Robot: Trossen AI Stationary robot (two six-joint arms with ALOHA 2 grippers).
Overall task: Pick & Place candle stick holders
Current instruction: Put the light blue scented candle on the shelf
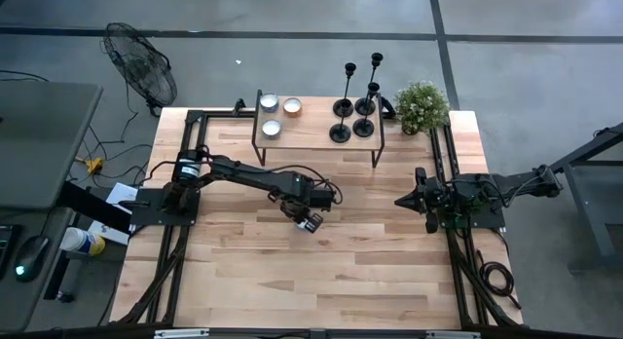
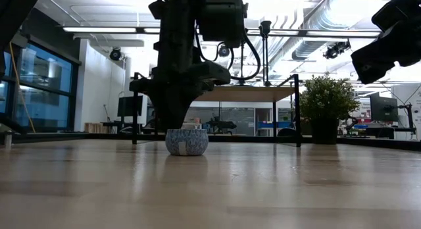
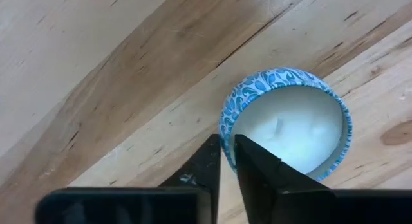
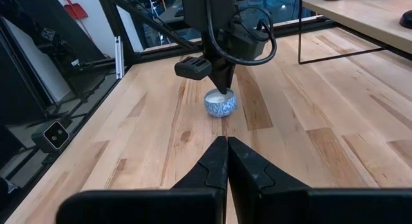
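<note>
High view: wood table, grey floor; left end effector pinching candle rim.

Partly hidden blue-and-white patterned candle tin

Dark left gripper fingers cover its near rim; whether they pinch it cannot be told.

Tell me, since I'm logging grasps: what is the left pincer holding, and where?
The left pincer pinches the rim of the blue-patterned candle tin, one finger inside, one outside.
</note>
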